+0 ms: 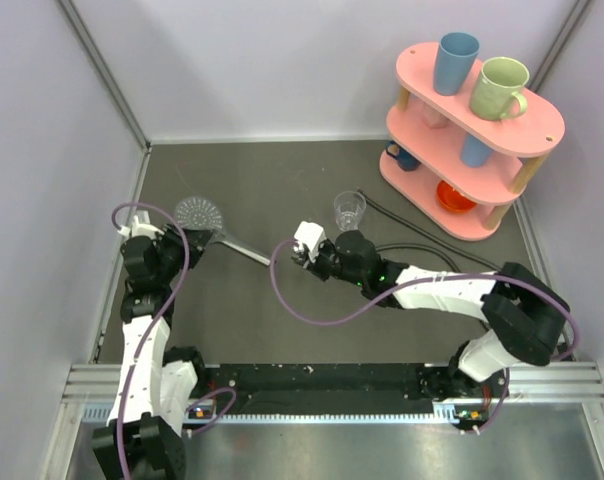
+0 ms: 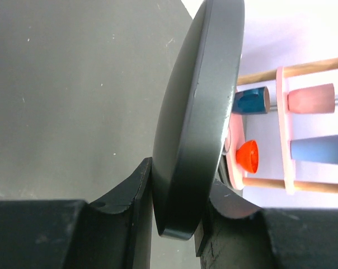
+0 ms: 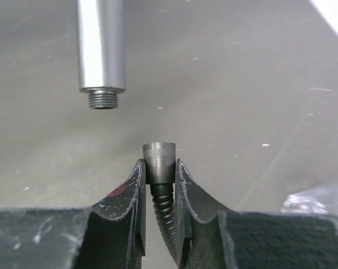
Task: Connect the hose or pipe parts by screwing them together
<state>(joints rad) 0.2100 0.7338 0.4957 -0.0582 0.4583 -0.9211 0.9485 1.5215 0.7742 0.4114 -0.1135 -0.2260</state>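
Note:
The grey hand shower's perforated disc (image 1: 200,213) lies at the left, and its straight handle (image 1: 244,249) points right. My left gripper (image 1: 185,238) is shut on the disc's rim (image 2: 197,112), one finger on each face. The left gripper (image 2: 177,196) holds it edge-on. My right gripper (image 1: 304,254) is shut on the knurled nut (image 3: 159,161) at the end of the dark ribbed hose (image 3: 164,204). The nut sits a short way below and to the right of the handle's threaded tip (image 3: 103,98), apart from it. The hose (image 1: 414,226) trails off to the right.
A small clear glass cup (image 1: 349,210) stands just behind my right gripper. A pink three-tier shelf (image 1: 542,120) with mugs and cups fills the back right corner. Purple cables (image 1: 312,310) loop over both arms. Walls close in the left and back sides.

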